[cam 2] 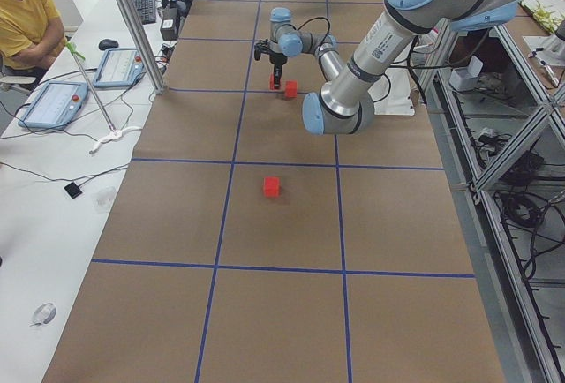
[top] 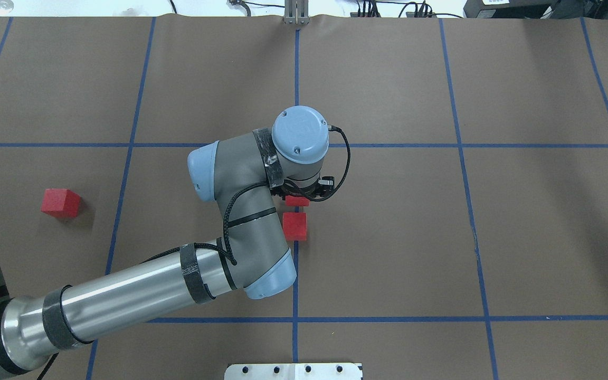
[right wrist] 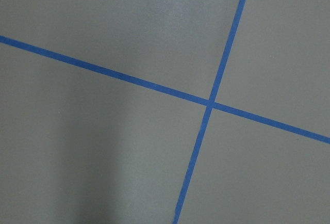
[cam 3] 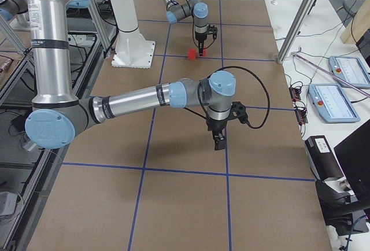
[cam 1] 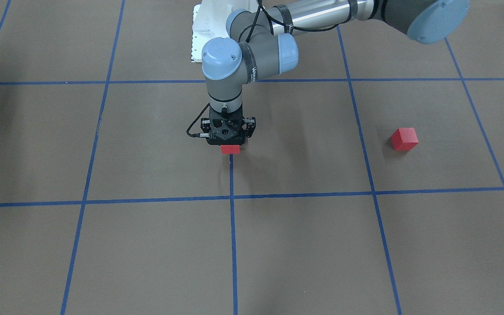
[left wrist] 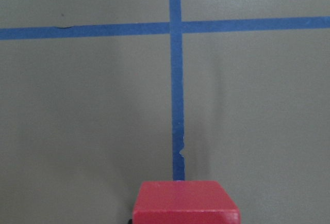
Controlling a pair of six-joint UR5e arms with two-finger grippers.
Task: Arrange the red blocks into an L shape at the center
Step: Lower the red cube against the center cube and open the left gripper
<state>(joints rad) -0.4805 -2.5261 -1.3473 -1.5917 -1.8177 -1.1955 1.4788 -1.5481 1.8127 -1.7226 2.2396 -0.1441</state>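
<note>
My left gripper points straight down at the table's center, shut on a red block held low at the table; I cannot tell whether the block touches it. The held block fills the bottom of the left wrist view. A second red block lies just on the robot's side of it, a small gap apart, and is hidden in the front-facing view. The third red block lies alone far to the robot's left. My right gripper hangs over bare table; I cannot tell whether it is open.
Blue tape lines divide the brown table into grid squares. The white robot base plate is at the near edge. My left forearm stretches over the left half. An operator sits beside the table with tablets.
</note>
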